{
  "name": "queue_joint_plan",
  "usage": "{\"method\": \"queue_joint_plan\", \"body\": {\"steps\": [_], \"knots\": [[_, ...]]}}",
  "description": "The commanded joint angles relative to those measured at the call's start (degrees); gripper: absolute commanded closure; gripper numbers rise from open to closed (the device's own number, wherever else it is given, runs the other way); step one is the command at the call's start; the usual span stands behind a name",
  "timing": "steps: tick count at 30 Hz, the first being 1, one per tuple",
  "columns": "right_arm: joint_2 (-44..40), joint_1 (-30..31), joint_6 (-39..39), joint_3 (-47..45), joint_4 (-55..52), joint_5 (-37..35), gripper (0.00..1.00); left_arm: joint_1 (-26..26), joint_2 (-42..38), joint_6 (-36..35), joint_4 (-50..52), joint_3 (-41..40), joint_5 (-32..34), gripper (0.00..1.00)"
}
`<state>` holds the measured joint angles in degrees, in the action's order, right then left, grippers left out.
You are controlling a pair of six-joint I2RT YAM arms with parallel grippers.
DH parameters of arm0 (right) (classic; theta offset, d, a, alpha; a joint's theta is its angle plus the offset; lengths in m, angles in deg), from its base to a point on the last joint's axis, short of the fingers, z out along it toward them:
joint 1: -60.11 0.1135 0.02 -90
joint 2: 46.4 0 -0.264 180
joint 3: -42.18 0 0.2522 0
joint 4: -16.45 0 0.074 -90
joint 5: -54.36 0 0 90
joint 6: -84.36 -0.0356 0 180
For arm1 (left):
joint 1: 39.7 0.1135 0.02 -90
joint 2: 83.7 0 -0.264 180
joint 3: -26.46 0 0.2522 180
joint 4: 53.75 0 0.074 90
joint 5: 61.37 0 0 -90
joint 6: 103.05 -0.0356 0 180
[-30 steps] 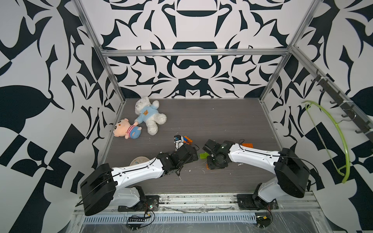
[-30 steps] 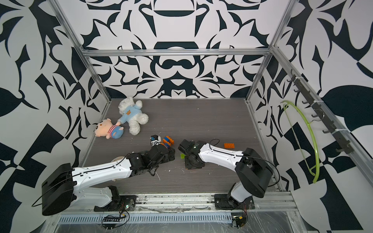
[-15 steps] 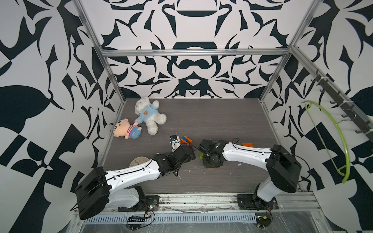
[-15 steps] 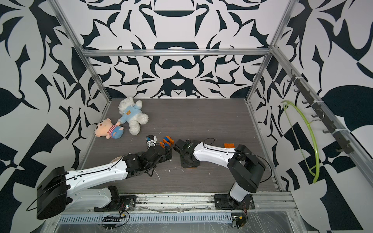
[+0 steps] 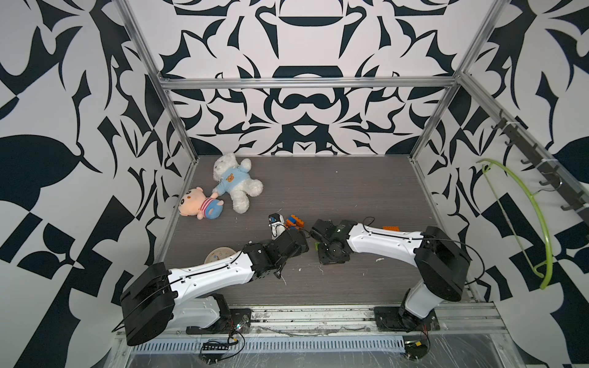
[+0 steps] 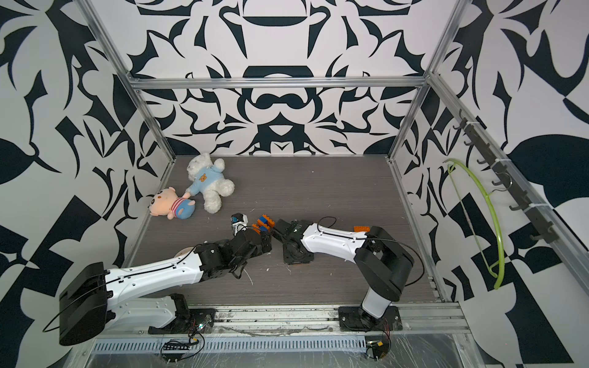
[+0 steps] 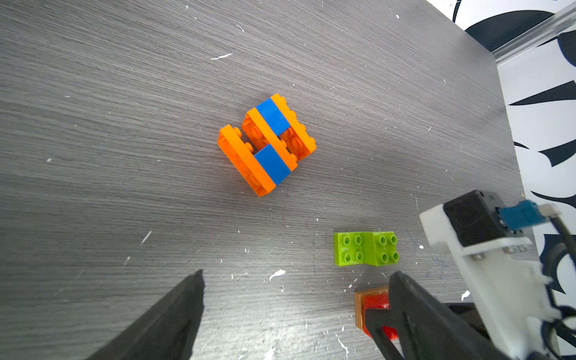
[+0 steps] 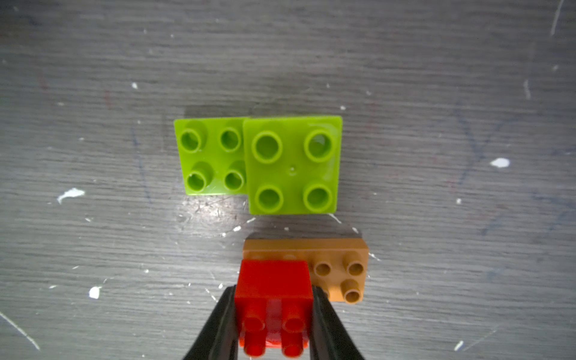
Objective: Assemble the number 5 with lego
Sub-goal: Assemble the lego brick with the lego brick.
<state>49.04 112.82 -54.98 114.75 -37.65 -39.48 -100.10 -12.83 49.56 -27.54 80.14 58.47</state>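
Observation:
In the right wrist view my right gripper [image 8: 273, 293] is shut on a red lego brick [image 8: 274, 286]. The red brick sits over one half of a brown brick [image 8: 339, 268] on the floor. Two lime green bricks [image 8: 258, 165] lie side by side just beyond them. My left gripper [image 7: 297, 276] is open and holds nothing. It hovers short of an orange and blue lego assembly [image 7: 266, 143], which shows in both top views [image 5: 293, 221] [image 6: 263, 221]. One finger [image 7: 411, 299] of the left gripper stands next to the red and brown pair [image 7: 372, 307].
A loose orange brick [image 5: 391, 228] lies behind the right arm. Two plush toys [image 5: 236, 183] [image 5: 200, 207] lie at the back left. A round cream clock [image 5: 220, 255] is partly under the left arm. Patterned walls close in three sides.
Both arms have moved a little toward the back left, mostly in the first half second. The right gripper has stayed shut on the red brick.

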Motion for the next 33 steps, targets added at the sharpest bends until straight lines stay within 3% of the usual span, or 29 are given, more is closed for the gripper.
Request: {"method": "queue_joint_plan", "body": {"steps": [1,21,33], "knots": [[0.7,0.4,0.7,1.0,-1.8,-2.1,0.7,-0.1,0.2,-0.1,1.8,0.7,1.2,0.01],[6.9,0.6,-0.6,-4.3,1.6,0.6,0.71,-0.1,-0.8,0.7,2.8,0.2,2.2,0.01],[8.1,0.6,0.4,-2.9,0.8,1.0,0.71,-0.1,-0.5,0.5,3.2,0.8,2.1,0.01]]}}
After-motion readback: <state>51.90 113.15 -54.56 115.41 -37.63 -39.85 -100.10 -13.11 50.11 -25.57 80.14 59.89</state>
